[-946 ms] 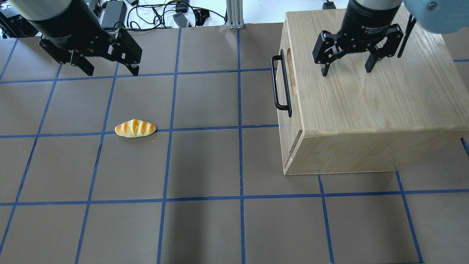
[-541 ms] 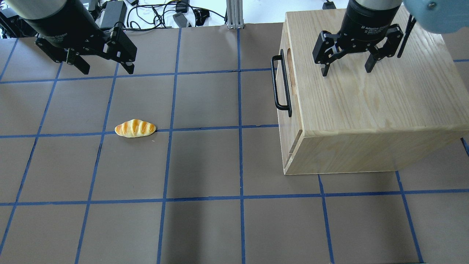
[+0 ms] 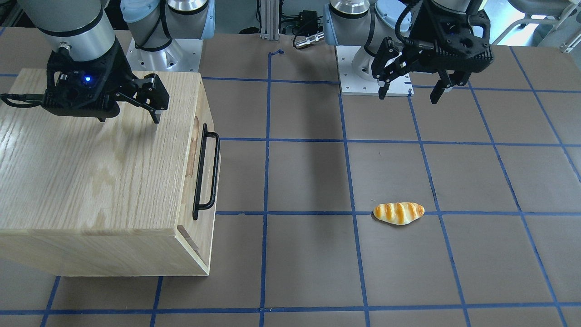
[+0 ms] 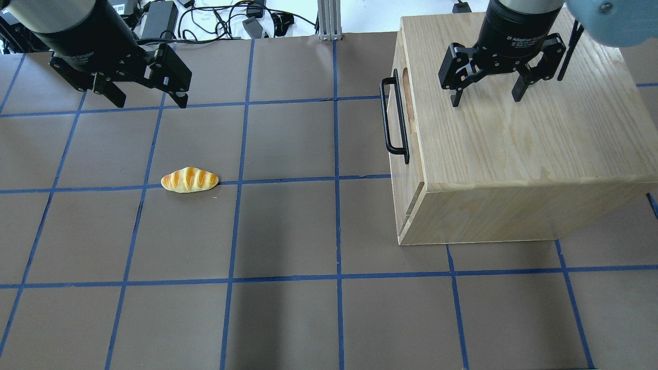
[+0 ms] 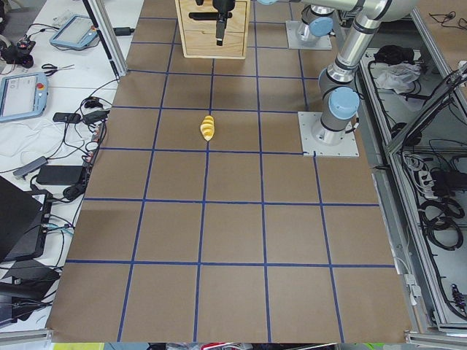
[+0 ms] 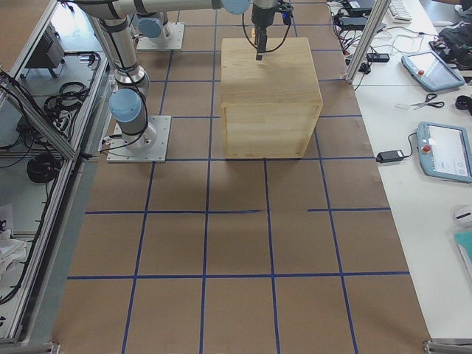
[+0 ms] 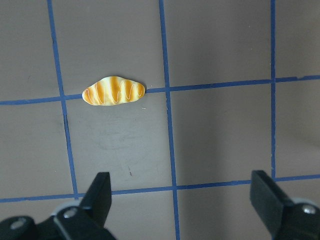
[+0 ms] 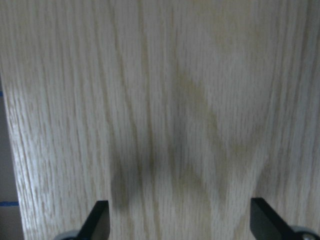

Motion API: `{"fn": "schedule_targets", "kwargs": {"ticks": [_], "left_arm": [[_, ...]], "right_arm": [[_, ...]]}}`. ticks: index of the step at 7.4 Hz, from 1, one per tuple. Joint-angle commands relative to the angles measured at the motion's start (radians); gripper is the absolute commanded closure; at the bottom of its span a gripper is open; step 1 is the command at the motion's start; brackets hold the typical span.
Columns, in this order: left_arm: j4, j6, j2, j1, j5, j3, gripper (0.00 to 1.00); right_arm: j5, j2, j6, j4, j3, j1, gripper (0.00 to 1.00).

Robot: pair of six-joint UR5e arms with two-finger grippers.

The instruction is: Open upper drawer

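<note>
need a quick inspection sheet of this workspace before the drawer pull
surface: brown table with a blue tape grid.
job's things: upper drawer shut, flush in the wooden cabinet; its black handle is free.
clutter: one bread roll lying on the table, away from the cabinet.
hands: left hand open and empty over bare table; right hand open and empty above the cabinet top.
cables: cables and power bricks beyond the table's far edge.
surroundings: control tablets on the side bench.
</note>
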Motion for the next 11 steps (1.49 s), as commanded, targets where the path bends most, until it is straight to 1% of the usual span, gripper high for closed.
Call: {"fn": "schedule_targets", "kwargs": {"ticks": [1,3,6,8,10,11], "left_arm": [[-0.002,-0.007,-0.022,0.000,-0.004,0.010,0.00],[0.006,-0.014,-0.062,0.000,-0.003,0.019,0.01],[-0.021,-0.009,-0.065,0.002,-0.001,0.071,0.01],[-0.018,-0.017,-0.088,0.002,-0.014,0.068,0.01],[-0.017,-0.017,-0.100,0.000,-0.017,0.090,0.01],[-0.014,-0.053,-0.114,-0.003,-0.067,0.102,0.01]], "right_arm": [[0.000,0.000,0.001,0.000,0.000,0.000,0.00],[0.000,0.000,0.001,0.000,0.000,0.000,0.00],[0.000,0.000,0.000,0.000,0.000,0.000,0.00],[0.000,0.000,0.000,0.000,0.000,-0.001,0.00],[0.000,0.000,0.001,0.000,0.001,0.000,0.00],[0.000,0.000,0.001,0.000,0.000,0.000,0.00]]}}
